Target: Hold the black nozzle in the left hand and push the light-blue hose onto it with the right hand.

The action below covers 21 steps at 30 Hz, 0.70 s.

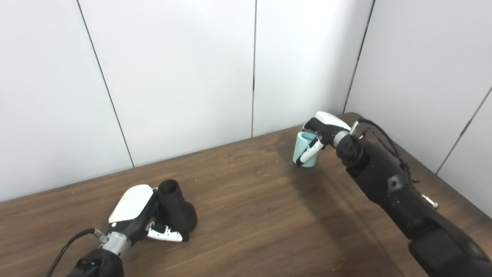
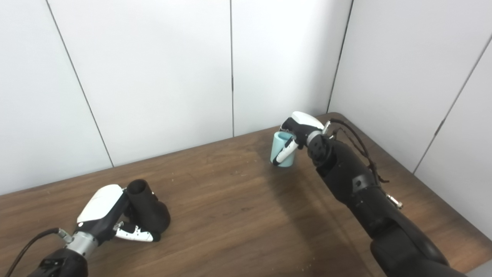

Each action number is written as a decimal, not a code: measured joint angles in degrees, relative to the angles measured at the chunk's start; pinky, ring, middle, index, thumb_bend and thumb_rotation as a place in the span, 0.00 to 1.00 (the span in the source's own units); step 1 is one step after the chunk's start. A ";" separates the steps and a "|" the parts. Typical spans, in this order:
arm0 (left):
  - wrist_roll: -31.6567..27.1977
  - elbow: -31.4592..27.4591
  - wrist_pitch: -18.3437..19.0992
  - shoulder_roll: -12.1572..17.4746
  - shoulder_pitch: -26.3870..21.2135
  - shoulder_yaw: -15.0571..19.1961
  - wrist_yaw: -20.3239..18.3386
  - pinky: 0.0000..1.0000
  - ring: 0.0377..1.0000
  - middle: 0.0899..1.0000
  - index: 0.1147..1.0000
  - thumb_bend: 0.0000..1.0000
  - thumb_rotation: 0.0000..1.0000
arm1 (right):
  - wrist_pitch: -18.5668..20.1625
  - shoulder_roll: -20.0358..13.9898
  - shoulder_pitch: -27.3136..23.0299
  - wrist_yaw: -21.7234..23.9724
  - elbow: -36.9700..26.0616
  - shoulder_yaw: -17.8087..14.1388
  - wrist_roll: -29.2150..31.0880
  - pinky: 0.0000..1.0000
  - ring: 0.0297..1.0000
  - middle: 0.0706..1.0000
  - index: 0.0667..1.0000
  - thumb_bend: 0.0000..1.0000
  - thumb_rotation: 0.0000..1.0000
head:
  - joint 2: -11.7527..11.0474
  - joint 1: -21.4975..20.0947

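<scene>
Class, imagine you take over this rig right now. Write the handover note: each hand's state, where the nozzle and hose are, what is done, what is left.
Left hand: closed around the black nozzle, which stands on the table at the near left, narrow end up.
Right hand: closed on the light-blue hose, far right, near the wall corner.
Done: both parts grasped.
Left: bring the two together and push the hose onto the nozzle's narrow end; they are well apart now.

- My left hand [image 1: 132,213] wraps the nozzle [image 1: 176,207] on the table [image 1: 250,215], near left.
- My right hand [image 1: 323,130] grips the hose [image 1: 303,152] far right, near the wall corner, well apart.
</scene>
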 measured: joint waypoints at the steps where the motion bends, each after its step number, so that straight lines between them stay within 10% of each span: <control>1: 0.00 -0.09 0.09 0.00 0.04 0.00 0.00 0.37 0.39 0.35 0.42 0.53 0.00 | 0.00 0.02 0.00 0.00 -0.09 0.01 0.09 0.40 0.42 0.47 0.43 0.52 0.00 | 0.17 0.44; 21: 1.04 -2.63 6.18 -1.50 -0.48 -1.58 -2.21 0.40 0.41 0.37 0.42 0.53 0.00 | 1.84 6.13 -3.08 9.70 -30.25 2.05 5.63 0.36 0.41 0.46 0.45 0.52 0.00 | 2.02 13.54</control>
